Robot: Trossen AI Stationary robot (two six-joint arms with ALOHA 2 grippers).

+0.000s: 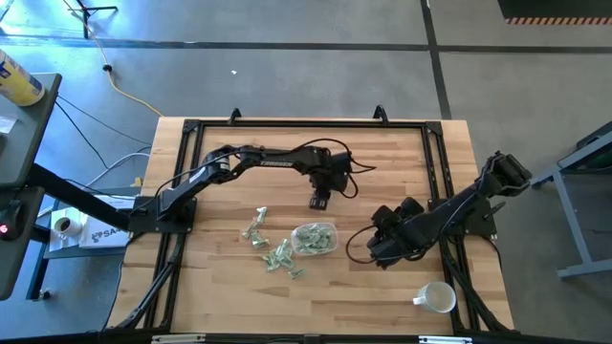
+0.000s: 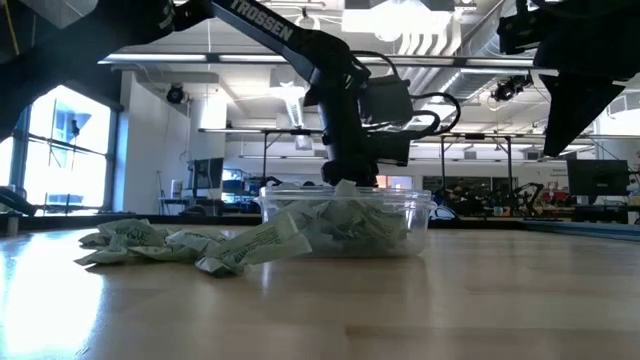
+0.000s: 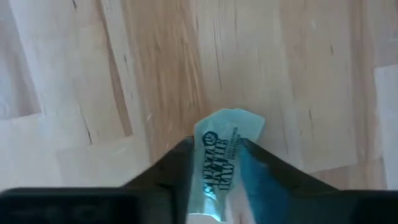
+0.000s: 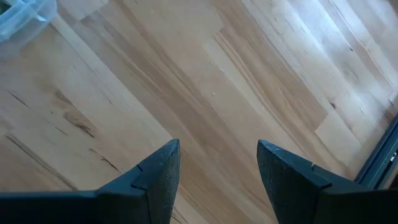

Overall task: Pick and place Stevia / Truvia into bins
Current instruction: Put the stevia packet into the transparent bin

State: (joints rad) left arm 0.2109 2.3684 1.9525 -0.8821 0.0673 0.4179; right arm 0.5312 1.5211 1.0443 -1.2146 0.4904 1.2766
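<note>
The left gripper (image 3: pixel 214 163) is closing around one packet (image 3: pixel 222 158) on the pale wooden table (image 1: pixel 220 296); the right gripper (image 4: pixel 217 163) hangs with fingers wide apart near the clear container (image 1: pixel 314 238).

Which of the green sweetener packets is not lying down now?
None: the packet between the left gripper's fingers still lies on bare wood, while the others lie in the clear container or loose on the table.

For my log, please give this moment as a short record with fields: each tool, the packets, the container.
left tool: closing around one packet on bare wood beyond the container
right tool: open, empty, beside the container
loose packets: small pile on the table
container: clear, already holds many packets
mug: white, near the right arm
</note>
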